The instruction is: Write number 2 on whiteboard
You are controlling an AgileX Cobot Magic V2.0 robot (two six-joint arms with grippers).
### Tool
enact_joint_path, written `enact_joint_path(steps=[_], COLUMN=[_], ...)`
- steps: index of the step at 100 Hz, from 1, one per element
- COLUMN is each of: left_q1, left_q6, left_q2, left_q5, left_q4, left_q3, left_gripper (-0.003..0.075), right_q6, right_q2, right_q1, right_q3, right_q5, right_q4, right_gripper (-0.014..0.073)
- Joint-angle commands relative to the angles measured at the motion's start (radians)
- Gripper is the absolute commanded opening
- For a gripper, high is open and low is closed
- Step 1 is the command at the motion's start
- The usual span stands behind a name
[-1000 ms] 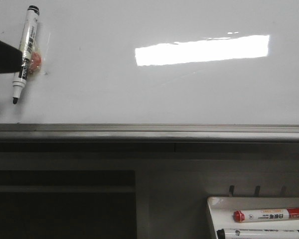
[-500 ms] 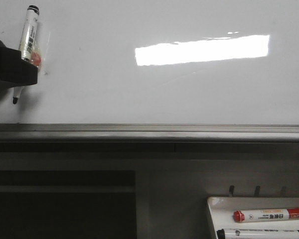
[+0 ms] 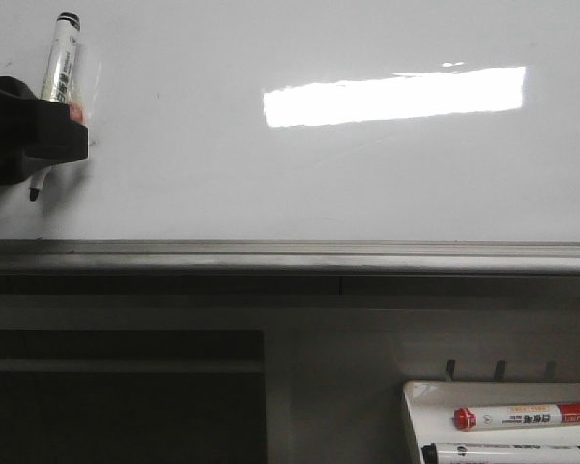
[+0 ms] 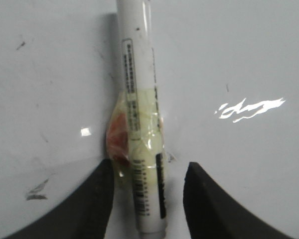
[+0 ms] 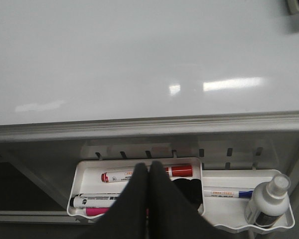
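The left pincer point(image 3: 29, 145) is open around a white marker point(image 3: 58, 68) at the whiteboard point(image 3: 319, 184), its black tip pointing down near the left edge. No stroke of the number 2 is visible there. The right pincer point(image 5: 148, 172) has fingers pressed together over the marker tray point(image 5: 84, 172).

The left gripper point(image 3: 29, 135) is seen at the left edge of the front view, its dark body raised level with the board face. In the left wrist view its two fingers point(image 4: 89, 204) are set apart, a marker pen point(image 4: 139, 124) between them. The right gripper point(image 5: 148, 199) is closed, fingertips pressed together, nothing gripped.
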Motion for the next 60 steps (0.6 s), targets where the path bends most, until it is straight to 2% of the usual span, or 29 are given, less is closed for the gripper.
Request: enact_joint_path(steps=[1, 10, 14, 26, 34, 46, 60], left_q1=[-0.002, -0.002, -0.002, -0.005, -0.004, -0.004, -0.004], left_q6=[-0.007, -0.007, -0.007, -0.007, -0.007, -0.007, -0.007], left_q2=[0.001, 0.001, 0.001, -0.001, -0.024, -0.092, -0.193], left_q5=[-0.032, -0.029, -0.028, -0.027, -0.027, -0.027, -0.016], left_q4=[-0.026, -0.026, -0.024, 0.025, 0.089, 0.217, 0.431], left_q3=[-0.026, -0.026, -0.026, -0.026, -0.026, -0.026, -0.026], left_gripper=[0.0214, 0.0034, -0.0023, -0.002, -0.002, -0.002, -0.002], right_q6=[-0.002, -0.002, -0.002, -0.011, -0.057, -0.241, -0.39], right_q2=[0.022, 0.022, 0.022, 0.022, 0.023, 0.065, 0.154], right_q1=[0.0, 0.0, 0.0, 0.002, 0.044, 0.137, 0.264], right_q3=[-0.027, -0.027, -0.027, -0.029, -0.045, -0.087, -0.159], right_q5=[-0.072, -0.072, -0.069, -0.054, -0.04, -0.019, -0.025], right_q4=[-0.003, -0.003, -0.003, 0.013, 0.097, 0.257, 0.304], right_gripper=[-0.0062, -0.0062, -0.0062, -0.0062, -0.0062, -0.0062, -0.0038])
